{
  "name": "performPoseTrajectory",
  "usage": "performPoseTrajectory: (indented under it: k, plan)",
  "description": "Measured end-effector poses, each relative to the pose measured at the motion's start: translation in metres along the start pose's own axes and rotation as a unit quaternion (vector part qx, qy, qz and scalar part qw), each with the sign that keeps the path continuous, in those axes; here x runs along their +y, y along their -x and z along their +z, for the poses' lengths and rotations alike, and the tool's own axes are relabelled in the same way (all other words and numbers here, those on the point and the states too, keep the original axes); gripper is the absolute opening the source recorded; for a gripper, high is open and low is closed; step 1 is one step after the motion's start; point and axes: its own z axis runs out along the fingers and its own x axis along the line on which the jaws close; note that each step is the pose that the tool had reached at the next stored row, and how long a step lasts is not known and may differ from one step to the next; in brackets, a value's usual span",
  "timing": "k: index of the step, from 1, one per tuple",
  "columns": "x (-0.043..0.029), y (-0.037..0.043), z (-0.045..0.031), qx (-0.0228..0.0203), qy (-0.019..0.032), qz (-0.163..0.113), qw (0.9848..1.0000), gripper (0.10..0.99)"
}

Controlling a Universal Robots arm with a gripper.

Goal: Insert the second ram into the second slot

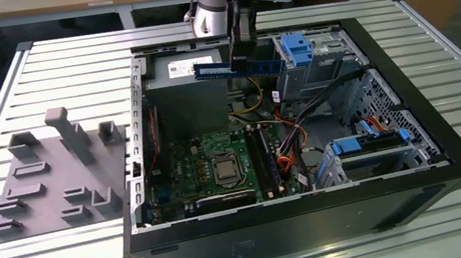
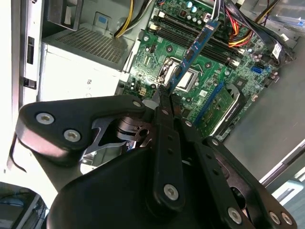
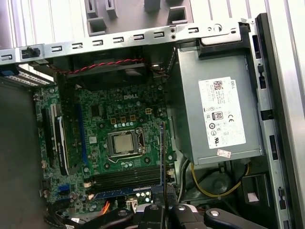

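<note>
My gripper hangs above the open computer case, shut on the second ram, a long blue stick held level over the power supply's edge. In the second wrist view the fingertips pinch the middle of the ram, which reaches out over the motherboard. In the first wrist view the ram shows edge-on above the board, beside the processor socket. The black memory slots lie below it, and another blue stick stands in one of them. I cannot tell which slot is the second.
A grey fixture plate with upright pegs lies on the slatted table at the exterior view's left. Inside the case are the power supply, blue drive cages and loose cables beside the slots.
</note>
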Motion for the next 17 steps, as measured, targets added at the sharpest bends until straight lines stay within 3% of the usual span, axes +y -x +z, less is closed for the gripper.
performPoseTrajectory:
  k: [17]
  plan:
    - [0.0, 0.0, 0.0, -0.0009, -0.0004, 0.024, 0.9997, 0.133]
